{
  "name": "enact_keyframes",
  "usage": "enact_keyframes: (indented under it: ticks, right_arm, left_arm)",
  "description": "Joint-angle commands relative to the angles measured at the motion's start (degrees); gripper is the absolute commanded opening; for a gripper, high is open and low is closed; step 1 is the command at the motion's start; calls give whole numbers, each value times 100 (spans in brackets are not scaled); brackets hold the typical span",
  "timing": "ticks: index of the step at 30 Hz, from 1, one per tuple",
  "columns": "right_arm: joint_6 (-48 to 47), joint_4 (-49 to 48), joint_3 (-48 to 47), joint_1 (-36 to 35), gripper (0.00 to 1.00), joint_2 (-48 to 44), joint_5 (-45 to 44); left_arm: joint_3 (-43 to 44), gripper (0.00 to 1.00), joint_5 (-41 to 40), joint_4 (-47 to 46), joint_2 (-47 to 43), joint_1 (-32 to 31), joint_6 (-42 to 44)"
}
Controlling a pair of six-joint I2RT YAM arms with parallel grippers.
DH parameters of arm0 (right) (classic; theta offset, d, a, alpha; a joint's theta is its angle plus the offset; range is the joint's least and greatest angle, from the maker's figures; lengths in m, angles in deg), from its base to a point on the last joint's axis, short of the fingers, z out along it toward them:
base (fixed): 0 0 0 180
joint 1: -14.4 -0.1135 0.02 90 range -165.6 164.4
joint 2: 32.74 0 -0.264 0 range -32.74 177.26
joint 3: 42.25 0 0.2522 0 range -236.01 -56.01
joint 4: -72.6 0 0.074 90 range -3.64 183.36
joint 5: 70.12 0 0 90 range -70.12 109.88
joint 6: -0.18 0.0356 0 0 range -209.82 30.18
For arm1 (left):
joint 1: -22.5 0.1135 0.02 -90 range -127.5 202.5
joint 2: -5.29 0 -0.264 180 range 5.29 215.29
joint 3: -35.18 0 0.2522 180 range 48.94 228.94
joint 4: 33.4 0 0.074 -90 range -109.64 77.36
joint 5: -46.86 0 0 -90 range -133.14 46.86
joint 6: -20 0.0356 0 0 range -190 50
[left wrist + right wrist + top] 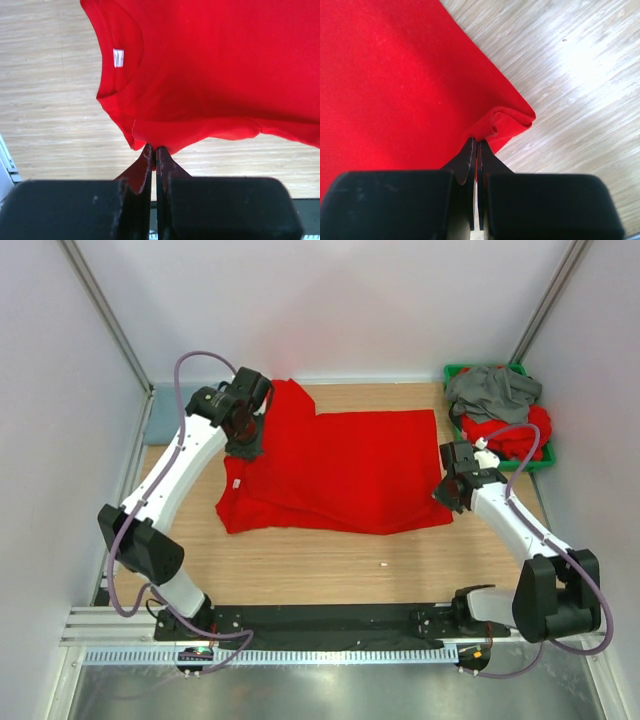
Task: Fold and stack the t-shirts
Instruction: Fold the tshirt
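Black base plate [330, 622]: top view, at the near edge of the table [330, 560]; both arms stand on it.
Left arm [170, 475]: top view; stretches to the far left, with the left fingers [245, 447] holding up the neck end of the red t-shirt [340, 470].
Right arm [510, 525]: top view; bent inward, with the right fingers [445, 495] at the shirt's near right corner.
Red t-shirt: top view; spread flat across the middle of the wooden table, neck end to the left, hem to the right, one sleeve lying toward the far side just beside the left fingers.
Green bin [452, 372]: top view; far right corner of the table, apart from the spread shirt.
Bin contents: top view; a dark grey t-shirt [495, 390] heaped at the far end, crumpled red t-shirts [522, 432] at the near end.
Left fingers: left wrist view; closed, tips pinching the shirt's edge just beside the neck opening.
Collar [107, 75]: left wrist view; curved rib facing left, with a white neck label [118, 57] inside it.
Cloth edge: left wrist view; lifted well off the table at the pinch, bare wood to the left and below.
Right fingers: right wrist view; closed, clamped on the red t-shirt.
Corner fold [507, 122]: right wrist view; a small rolled tuck of red cloth at the fingertips.
Surroundings: right wrist view; flat red cloth to the left, bare wood to the right.
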Motion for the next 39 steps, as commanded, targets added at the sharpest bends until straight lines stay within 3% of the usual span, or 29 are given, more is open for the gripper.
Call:
enact_keyframes:
  ticks: [1,14,32,39]
  right_arm:
    - [-141,-374,-327,64,1,177,-54]
    - [-194,-691,-433,187,1,888,-54]
    - [-484,-1112,-749,574,1,1776,455]
    - [-607,-1113,-933,574,8,2014,438]
  left_arm:
    - [445,0,98,-237,212,158,324]
    - [1377,0,-26,-281,1601,290,359]
    - [2168,0,-429,-35,2323,448,412]
    - [2239,0,-579,26,2393,580,394]
